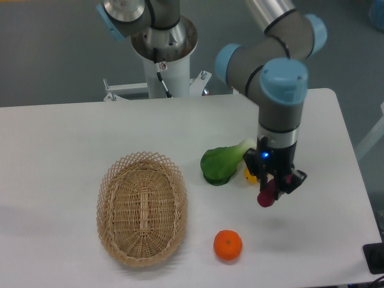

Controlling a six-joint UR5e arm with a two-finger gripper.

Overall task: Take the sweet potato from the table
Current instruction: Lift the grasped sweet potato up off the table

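Worktop (72,132): white, smooth, rounded corner at far right; spreads out under and all round the tool.

UR5e arm (282,90): grey links with light-blue joint caps, reaching down from above to the tool; its pedestal (163,51) stands well behind and to the left of the tool, off the far edge of the worktop.

Wicker basket (142,207): oval, woven, pale straw colour; well to the left of the tool and slightly nearer the camera.

Leafy green vegetable (222,163): green leaves with a pale stalk end, lying just left of the tool.

Orange (228,245): round, sits left of the tool and nearer the camera, apart from it.

Tool (271,191): black, small blue light on its body, pointing down. Fingers closed on the sweet potato (266,196), a small dark magenta piece showing between and just below them; it appears to hang above the worktop, with a faint shadow beneath.

Yellow vegetable (249,176): only a sliver visible, just behind the left side of the tool, mostly hidden by it.
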